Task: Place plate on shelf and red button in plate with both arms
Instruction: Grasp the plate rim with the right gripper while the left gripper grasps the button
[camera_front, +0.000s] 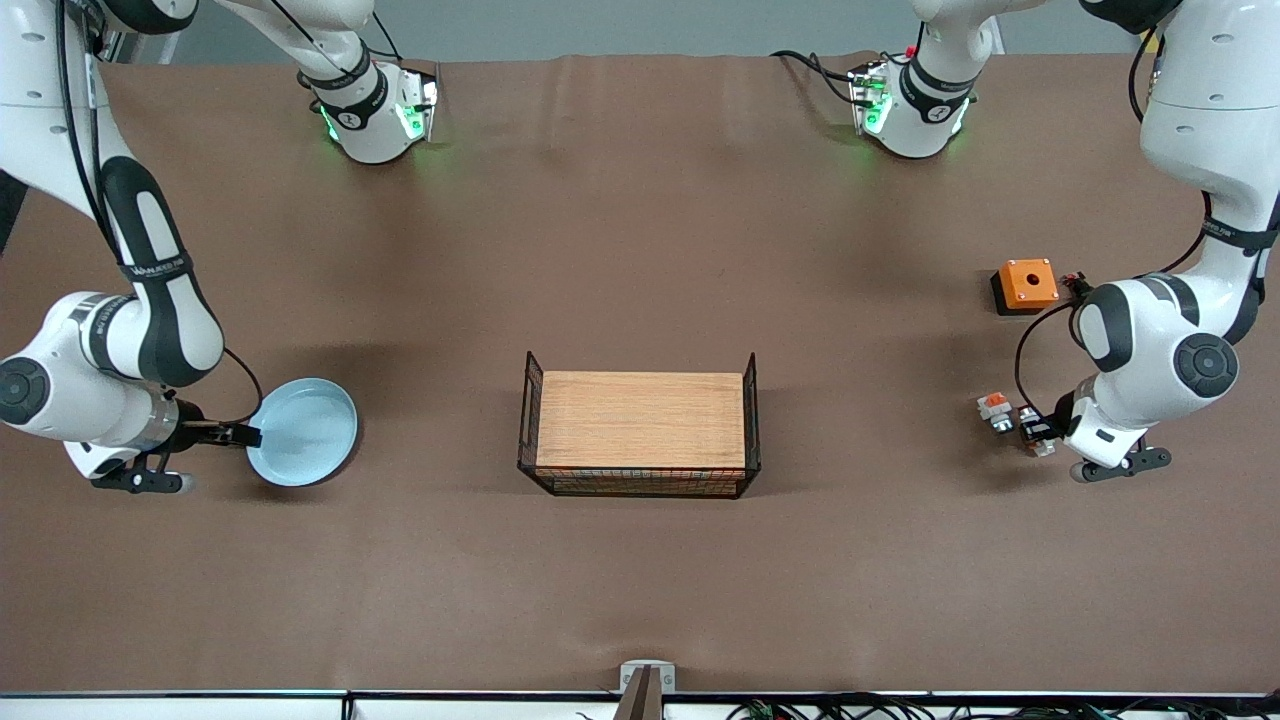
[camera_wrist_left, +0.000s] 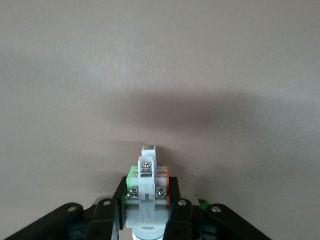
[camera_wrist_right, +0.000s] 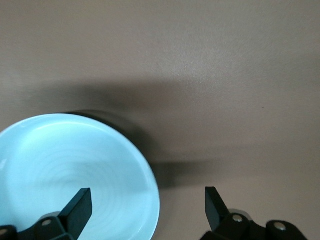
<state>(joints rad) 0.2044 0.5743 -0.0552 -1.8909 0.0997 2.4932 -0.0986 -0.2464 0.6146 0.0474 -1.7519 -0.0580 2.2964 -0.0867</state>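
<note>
right end effector (camera_front: 245, 436): spread at plate (camera_front: 305, 430) rim, frame's lower left | left end effector (camera_front: 1040, 428): pinching red button (camera_wrist_left: 147, 192), lower right

open tabletop around wire-sided crate (camera_front: 640, 435); orange box (camera_front: 1027, 283) near left arm's end

Wire basket (camera_front: 640, 430) sits mid-table — plate (camera_front: 303, 431) toward the right arm's end.
</note>
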